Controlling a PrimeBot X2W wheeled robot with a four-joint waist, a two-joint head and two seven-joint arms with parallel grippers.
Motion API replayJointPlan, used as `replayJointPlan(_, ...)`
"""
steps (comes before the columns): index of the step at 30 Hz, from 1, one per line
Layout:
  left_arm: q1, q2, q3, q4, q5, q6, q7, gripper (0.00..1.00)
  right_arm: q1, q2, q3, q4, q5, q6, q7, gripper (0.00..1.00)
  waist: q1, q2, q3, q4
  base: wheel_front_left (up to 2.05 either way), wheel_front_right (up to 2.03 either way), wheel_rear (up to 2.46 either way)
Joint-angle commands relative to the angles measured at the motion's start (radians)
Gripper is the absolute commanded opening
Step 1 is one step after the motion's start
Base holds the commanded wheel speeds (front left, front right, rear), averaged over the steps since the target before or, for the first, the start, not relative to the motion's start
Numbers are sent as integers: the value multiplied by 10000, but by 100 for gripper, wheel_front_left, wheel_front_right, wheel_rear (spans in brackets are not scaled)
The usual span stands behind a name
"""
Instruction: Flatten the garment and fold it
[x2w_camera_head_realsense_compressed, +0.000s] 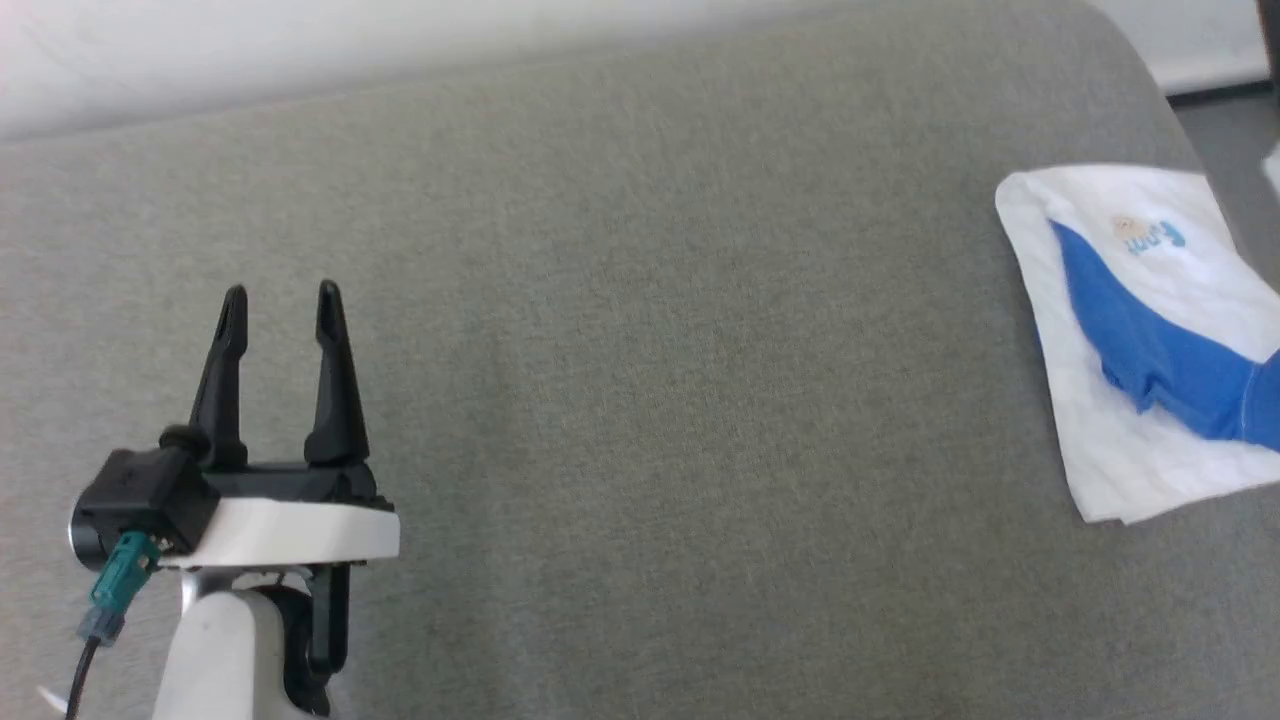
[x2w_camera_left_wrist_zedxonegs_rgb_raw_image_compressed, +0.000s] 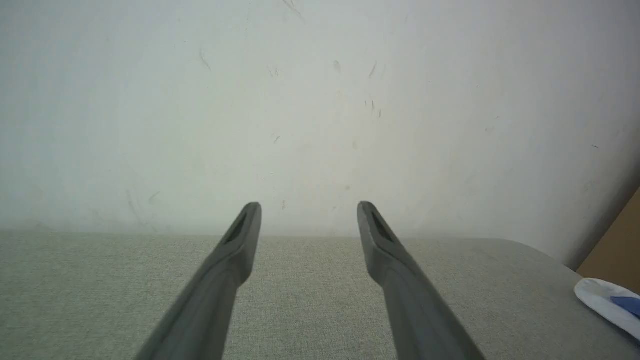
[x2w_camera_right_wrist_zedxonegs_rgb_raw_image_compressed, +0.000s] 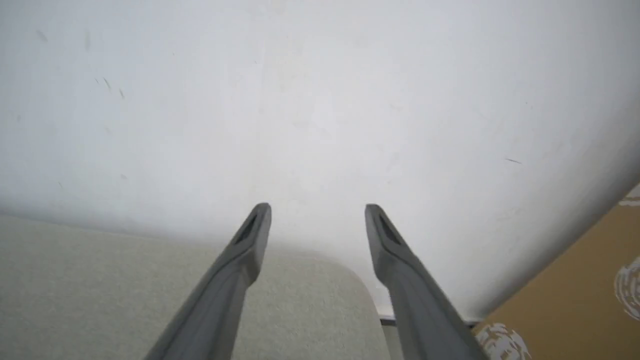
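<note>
The garment lies folded into a compact packet at the far right of the grey surface, white with a blue sleeve across it and a small light-blue print near its top. Its white corner with a bit of blue also shows at the right edge of the left wrist view. My left gripper hovers open over the surface at the lower left, far from the garment, with nothing between its fingers. My right gripper is open and empty, pointing past the rounded far corner of the surface toward a white wall.
The grey fabric surface spans the view, with its rounded back right corner near the garment. A white wall rises behind it. Brown floor or board shows beyond the corner on the right.
</note>
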Motion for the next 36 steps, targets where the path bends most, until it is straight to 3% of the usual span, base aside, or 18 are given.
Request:
replayJointPlan(1,153,-60,63,64,-124,127,-63,100,505,431,-481,-496,79,-19,-370,100,2,-1,-1293,755,0,0,0)
replayJointPlan(5,314,-158,79,241,-217,308,-94,100,1875,1485,-1716,-1955,-344,-19,-1034,100,2,-1,-1878,1236,0,0,0)
replayJointPlan(10,403,-227,75,448,-150,642,-108,100,3653,3403,-2883,-3673,-1294,-19,-1299,100,2,-1,-2327,1705,0,0,0)
replayJointPlan(13,388,-257,23,593,-94,824,-90,100,4586,4597,-3308,-4467,-2113,-19,-1520,100,2,-1,-2441,1923,0,0,0)
replayJointPlan(16,336,-264,-53,730,24,969,-63,100,5382,5179,-3454,-4878,-2676,-19,-1770,100,2,-1,-2527,2139,0,0,0)
replayJointPlan(25,245,-216,-333,1516,218,1050,-41,100,6992,5326,-3342,-4339,-2506,-19,-2606,100,2,-1,-2866,2634,0,0,0)
replayJointPlan(36,546,-333,-548,2433,-29,1046,-134,100,8209,5328,-3314,-4009,-2780,-19,-2845,100,2,-1,-3124,2808,0,0,0)
